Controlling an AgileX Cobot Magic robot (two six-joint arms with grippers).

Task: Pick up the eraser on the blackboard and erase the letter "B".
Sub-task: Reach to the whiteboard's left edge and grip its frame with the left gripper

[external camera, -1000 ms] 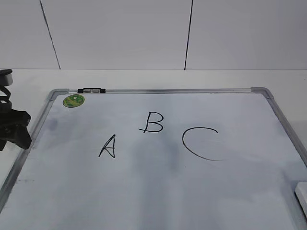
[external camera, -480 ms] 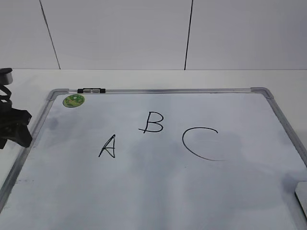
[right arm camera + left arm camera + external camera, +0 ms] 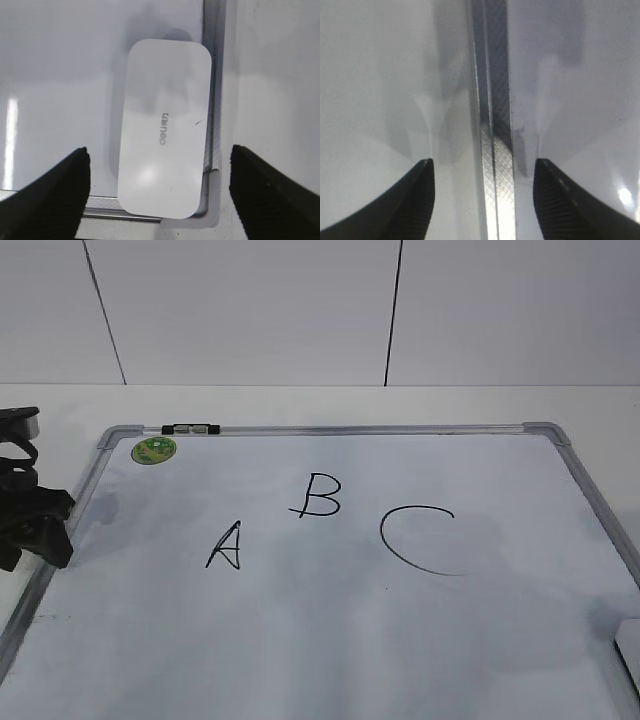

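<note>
While my left pincer (image 3: 35, 530) hangs spread at the far left, its two dark tips straddle the blackboard's (image 3: 492, 150) silver-grey frame rail. On the blackboard (image 3: 330, 640) surface, a green round sticker (image 3: 153, 449) sits in the far-left corner; the "A" (image 3: 226, 545), the letter "B" (image 3: 320, 495) and the "C" (image 3: 420, 538) run rightward, unsmudged. At the near-right corner lies the eraser (image 3: 165, 157), white with grey lettering, flat against the frame; my right pincer (image 3: 160, 192) hovers above it, spread wide and holding nothing.
</note>
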